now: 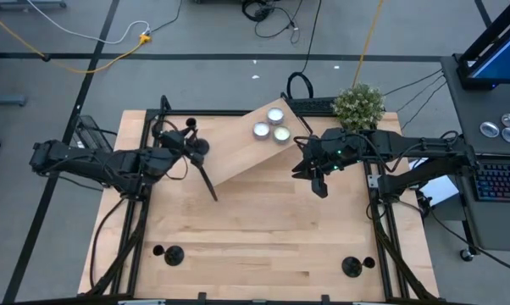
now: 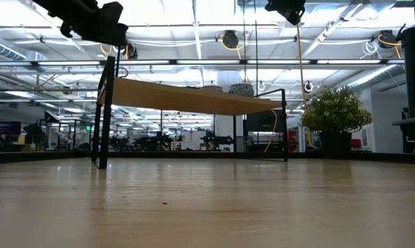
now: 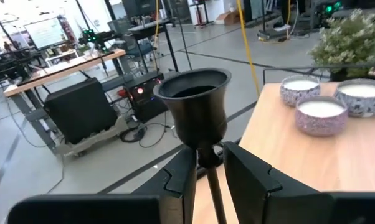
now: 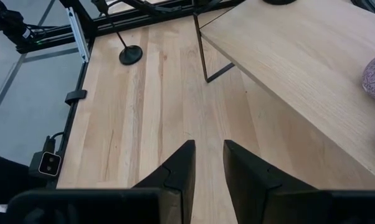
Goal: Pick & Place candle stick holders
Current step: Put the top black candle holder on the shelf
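My left gripper is part open around a matte black candle stick holder at the left corner of a raised wooden shelf. The holder's cup top stands just past the fingertips. Two more black holders stand on their disc bases near the table's near edge, one at the left and one at the right. My right gripper hangs empty over the table right of the shelf, its fingers a narrow gap apart. My left gripper has the holder's thin neck, right under the cup, loose between its two fingers. The fingers come about level from the table's left side and lie across the stem. The holder stands upright between the fingers. Its base rests on the shelf.
Three silvery-white tealights sit on the shelf's far end, also in the left wrist view. A small potted plant stands at the table's far right. The shelf's thin black legs stand on the table. Bare wood lies between the shelf and the near edge.
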